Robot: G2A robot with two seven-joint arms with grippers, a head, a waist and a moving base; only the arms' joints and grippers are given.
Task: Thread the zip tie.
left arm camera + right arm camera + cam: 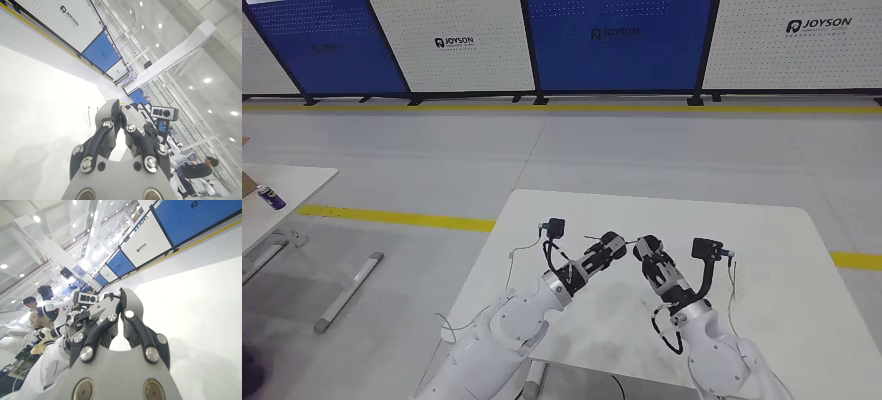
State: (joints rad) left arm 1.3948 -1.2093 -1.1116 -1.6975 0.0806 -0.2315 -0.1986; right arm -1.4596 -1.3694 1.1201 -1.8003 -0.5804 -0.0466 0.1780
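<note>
**A:** The left gripper [617,241] has its fingers pressed together. A thin black zip tie [108,119] is nipped between the pads, and a short end pokes out to one side.

**B:** And the right gripper [643,244]?

**A:** Closed as well. Its fingers pinch a black strip [115,297] with a small blocky head at the free end.

**B:** Is that one tie or two?

**A:** I cannot tell, because the place where the tips meet is hidden.

**B:** How do the arms stand?

**A:** Both are lifted off the white table [762,300]. The forearms angle in from either side, so the two grippers sit nearly tip to tip, just beside each other over the middle of the table. Each wrist view has the other gripper right behind its own fingers.

**B:** So what they hold is up in the air?

**A:** Yes — it is held between the fingertips, clear of the tabletop. It is narrow, flat and black.

**B:** Is anything else lying there?

**A:** Two loose ties [89,116] lie on the table beyond the left gripper, side by side — thin dark lines against the white.
</note>
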